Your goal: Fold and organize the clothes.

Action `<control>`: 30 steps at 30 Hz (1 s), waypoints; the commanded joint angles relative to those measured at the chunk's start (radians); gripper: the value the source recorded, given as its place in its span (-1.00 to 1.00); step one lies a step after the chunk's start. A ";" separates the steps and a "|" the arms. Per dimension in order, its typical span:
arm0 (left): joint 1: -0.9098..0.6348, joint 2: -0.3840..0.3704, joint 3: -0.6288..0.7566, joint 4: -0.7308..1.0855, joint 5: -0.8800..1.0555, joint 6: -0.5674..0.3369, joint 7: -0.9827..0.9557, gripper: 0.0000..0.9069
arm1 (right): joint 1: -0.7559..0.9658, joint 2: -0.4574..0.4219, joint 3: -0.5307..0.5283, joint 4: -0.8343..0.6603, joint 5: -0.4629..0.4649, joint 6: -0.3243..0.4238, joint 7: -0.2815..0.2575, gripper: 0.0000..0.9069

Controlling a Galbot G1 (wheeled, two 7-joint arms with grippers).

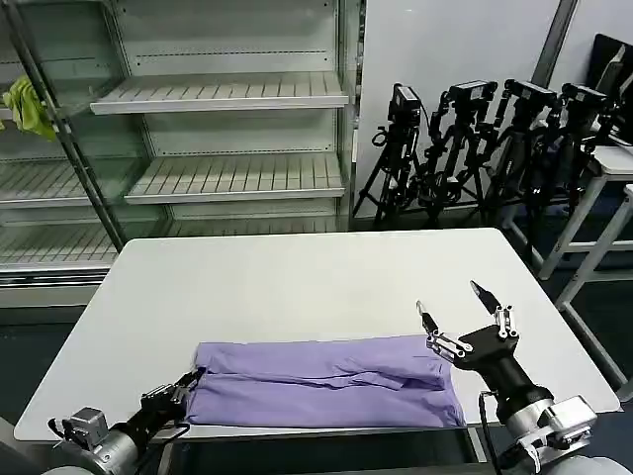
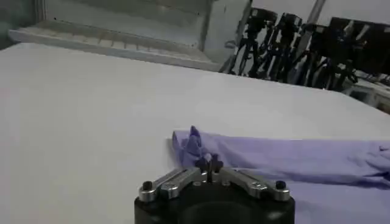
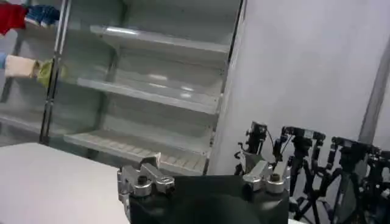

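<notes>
- I count one lavender T-shirt point(image 1: 326, 381) on the white worktop point(image 1: 297, 277). It lies folded into a long band along the near edge, running left to right.
- I count two tools. The left tool point(image 1: 188, 388) sits low at the near-left, right at the shirt's left end. In the left wrist view point(image 2: 208, 163) its fingers are clenched together on a small raised pinch of the lavender fabric.
- The right tool point(image 1: 453, 302) is at the near-right, lifted above the shirt's right end, released, with its two dark fingertips spread well apart and nothing between them. In the right wrist view point(image 3: 204, 176) its camera looks out at the room rather than down at the cloth.
- The shirt's right end reaches just under the right arm's wrist. A soft fold ridge crosses its middle.
- The rest of the worktop, far and to both sides, is bare white.
- Beyond the far-left edge I see one open display shelving unit point(image 1: 218, 129) with slatted white shelves. I can make out three tiers on the nearer bay.
- One yellow-green cloth point(image 1: 30, 107) hangs at the far left on that shelving.
- To the far right stands a cluster of black tripods point(image 1: 475, 148). I cannot count them surely.
</notes>
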 commanded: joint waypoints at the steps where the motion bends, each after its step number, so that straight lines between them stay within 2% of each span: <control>1: -0.002 0.011 -0.010 -0.011 -0.001 0.005 -0.005 0.60 | -0.004 -0.002 0.004 0.002 0.000 0.000 0.000 1.00; 3: -0.001 0.009 -0.008 -0.016 -0.001 0.006 -0.006 0.96 | -0.006 -0.001 0.005 0.003 0.000 0.000 0.000 1.00; 15: -0.014 0.003 0.001 -0.014 -0.001 0.002 -0.003 0.98 | -0.024 0.012 0.003 0.005 -0.024 0.003 -0.003 1.00; 30: -0.099 -0.003 0.052 0.091 0.002 0.003 -0.002 0.96 | -0.057 0.024 0.018 0.008 -0.038 0.011 -0.002 1.00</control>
